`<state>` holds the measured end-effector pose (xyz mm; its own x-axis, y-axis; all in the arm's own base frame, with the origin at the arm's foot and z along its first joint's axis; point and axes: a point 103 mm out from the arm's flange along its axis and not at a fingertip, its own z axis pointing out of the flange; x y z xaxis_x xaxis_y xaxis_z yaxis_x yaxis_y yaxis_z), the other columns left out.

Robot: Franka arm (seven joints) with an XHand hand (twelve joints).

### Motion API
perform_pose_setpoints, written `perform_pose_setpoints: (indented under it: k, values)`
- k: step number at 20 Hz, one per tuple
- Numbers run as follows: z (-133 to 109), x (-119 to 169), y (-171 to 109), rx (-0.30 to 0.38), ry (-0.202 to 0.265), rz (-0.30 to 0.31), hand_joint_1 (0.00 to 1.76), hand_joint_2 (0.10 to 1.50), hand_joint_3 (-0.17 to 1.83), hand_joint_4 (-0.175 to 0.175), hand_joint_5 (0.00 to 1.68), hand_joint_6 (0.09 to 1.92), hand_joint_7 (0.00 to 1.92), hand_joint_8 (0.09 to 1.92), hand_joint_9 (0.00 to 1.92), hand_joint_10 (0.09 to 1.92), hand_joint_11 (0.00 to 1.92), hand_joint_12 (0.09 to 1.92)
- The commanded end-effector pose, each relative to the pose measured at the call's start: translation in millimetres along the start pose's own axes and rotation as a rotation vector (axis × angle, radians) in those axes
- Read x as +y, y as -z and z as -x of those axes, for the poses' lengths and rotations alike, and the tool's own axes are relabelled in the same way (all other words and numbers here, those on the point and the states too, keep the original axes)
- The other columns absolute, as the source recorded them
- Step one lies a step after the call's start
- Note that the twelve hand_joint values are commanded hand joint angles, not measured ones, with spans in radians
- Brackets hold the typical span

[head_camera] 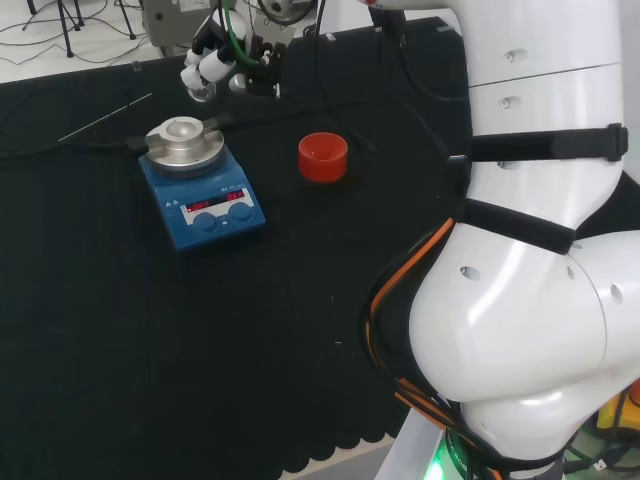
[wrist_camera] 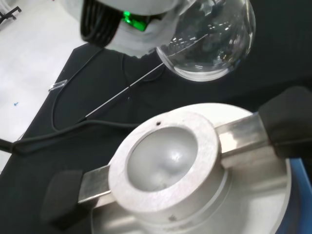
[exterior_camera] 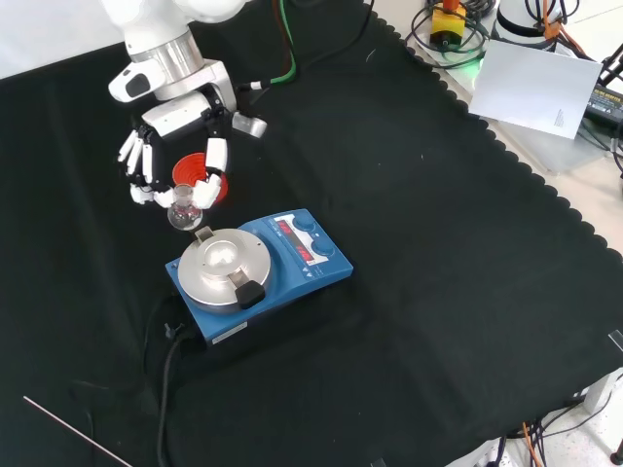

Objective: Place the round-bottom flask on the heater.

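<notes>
Black cloth (exterior_camera: pixel 438 243); robot hand (exterior_camera: pixel 175 146) grips clear round flask (exterior_camera: pixel 184 213) above heater's metal bowl (exterior_camera: pixel 222 263).

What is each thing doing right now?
Hand: shut on the flask, up off the cloth.
Flask: held in the air, beside the heater's bowl, not on it.
Heater: bowl empty, red lights showing.
Red stand: empty, on the cloth.
</notes>
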<state>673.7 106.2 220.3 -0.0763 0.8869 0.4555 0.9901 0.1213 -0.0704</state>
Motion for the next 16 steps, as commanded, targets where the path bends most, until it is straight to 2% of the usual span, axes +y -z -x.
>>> perform_pose_setpoints:
  k: [1, 10, 16]
  values:
    - [-15.6, -9.2, -7.8, -0.002, 0.024, -0.015, 1.13, 0.7, 0.54, 0.175, 1.32, 0.54, 0.71, 0.57, 0.86, 0.49, 0.5, 1.26]
    - [-28.4, -11.5, -24.0, -0.009, 0.043, -0.04, 1.13, 0.7, 0.54, 0.175, 1.32, 0.54, 0.71, 0.57, 0.86, 0.49, 0.49, 1.26]
    - [-27.5, -8.8, -33.2, 0.0, 0.043, -0.058, 1.13, 0.7, 0.55, 0.175, 1.32, 0.53, 0.71, 0.57, 0.86, 0.49, 0.49, 1.26]
